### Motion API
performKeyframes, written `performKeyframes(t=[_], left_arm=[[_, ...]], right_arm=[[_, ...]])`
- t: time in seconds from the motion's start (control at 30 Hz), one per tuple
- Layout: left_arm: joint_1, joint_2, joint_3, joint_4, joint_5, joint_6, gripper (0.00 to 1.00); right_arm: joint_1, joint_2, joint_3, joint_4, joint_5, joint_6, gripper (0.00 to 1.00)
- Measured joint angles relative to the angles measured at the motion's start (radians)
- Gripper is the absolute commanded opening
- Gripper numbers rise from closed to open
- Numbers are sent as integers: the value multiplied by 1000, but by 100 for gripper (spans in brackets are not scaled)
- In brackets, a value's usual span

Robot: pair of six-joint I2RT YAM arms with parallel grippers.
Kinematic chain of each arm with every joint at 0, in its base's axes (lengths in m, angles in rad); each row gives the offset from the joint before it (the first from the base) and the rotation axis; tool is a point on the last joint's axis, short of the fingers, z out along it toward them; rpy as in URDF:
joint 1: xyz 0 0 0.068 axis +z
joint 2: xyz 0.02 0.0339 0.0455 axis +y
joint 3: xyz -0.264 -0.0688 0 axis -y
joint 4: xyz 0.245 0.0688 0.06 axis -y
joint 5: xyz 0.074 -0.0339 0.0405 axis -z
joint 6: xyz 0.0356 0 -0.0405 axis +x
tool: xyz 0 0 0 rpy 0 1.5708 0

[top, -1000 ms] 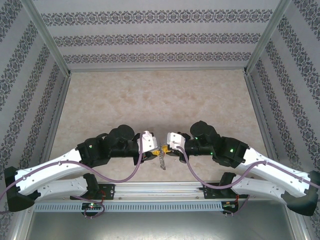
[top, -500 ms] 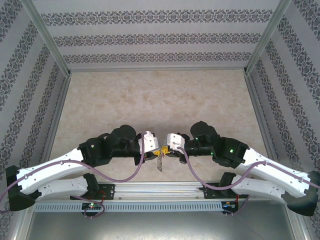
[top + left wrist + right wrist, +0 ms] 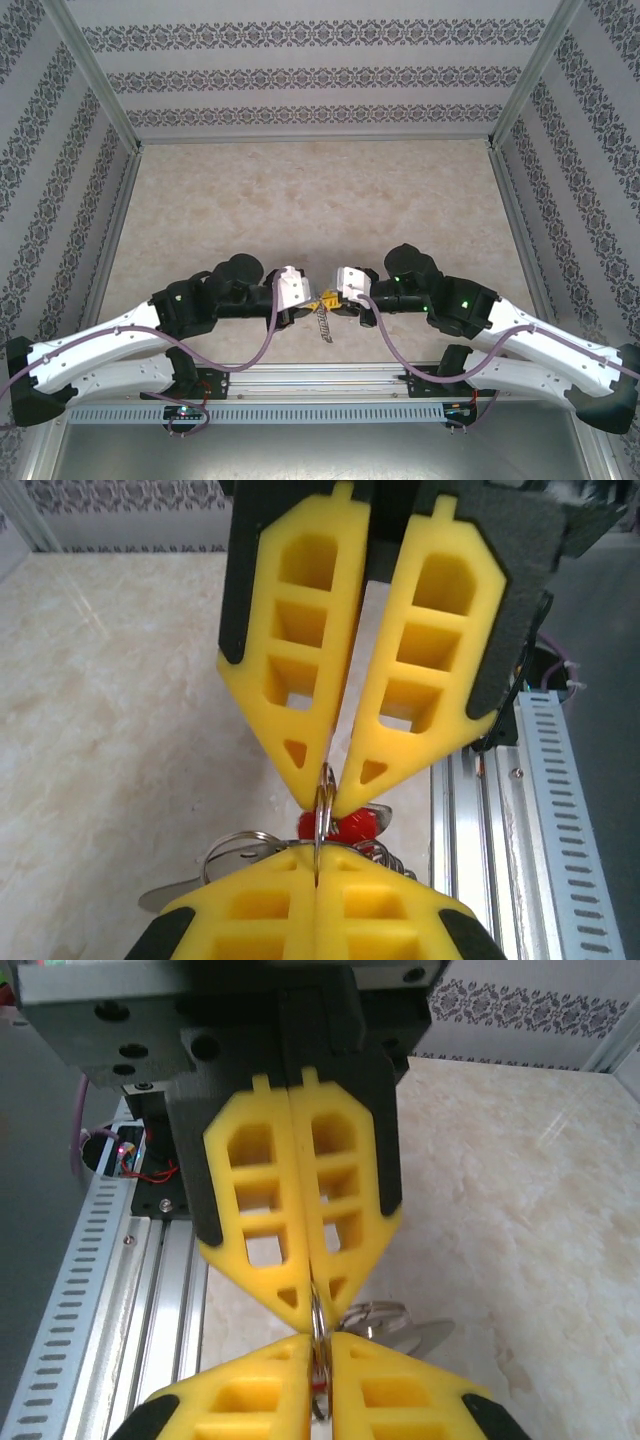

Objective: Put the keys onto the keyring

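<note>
Between opposed jaws, keyring (image 3: pixel 322 815) edge-on: left gripper (image 3: pixel 316 865) clamped on one rim, right gripper (image 3: pixel 326 788) pinching opposite rim, jaws slightly splayed. Judged light, stiff, slick; best gripped across flat faces, clear of split

Bright diffuse light, shadows faint; glare streak on table (image 3: pixel 560 1130); top view slightly soft, wrist views crisp.

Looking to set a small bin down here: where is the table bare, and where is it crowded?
Bare: the whole far half of the table, from the back wall forward to mid-table, across its full width. Crowded: the near middle, where the left gripper and right gripper meet tip to tip on the keyring and keys.
</note>
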Motion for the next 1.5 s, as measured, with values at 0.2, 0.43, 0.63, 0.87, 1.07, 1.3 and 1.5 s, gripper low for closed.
performKeyframes(t=[0.2, 0.43, 0.63, 0.87, 1.07, 1.3, 1.5], left_arm=[[0, -60, -69, 117, 32, -19, 0], [0, -74, -120, 222, 60, -37, 0], [2, -98, -191, 335, 90, -69, 0], [7, -98, -205, 385, 119, -90, 0], [8, -113, -205, 410, 138, -94, 0], [8, -125, -206, 415, 146, -94, 0], [13, -131, -218, 415, 148, -93, 0]], right_arm=[[2, -18, -21, 3, -5, 8, 14], [2, -41, -32, 6, -26, 19, 5], [6, -42, -34, 2, -31, 20, 6], [8, -44, -34, 6, -18, 29, 21], [8, -78, -34, 7, 34, 53, 27], [55, -135, -34, 22, 49, 51, 27], [93, -120, -34, 74, 29, 37, 25]])
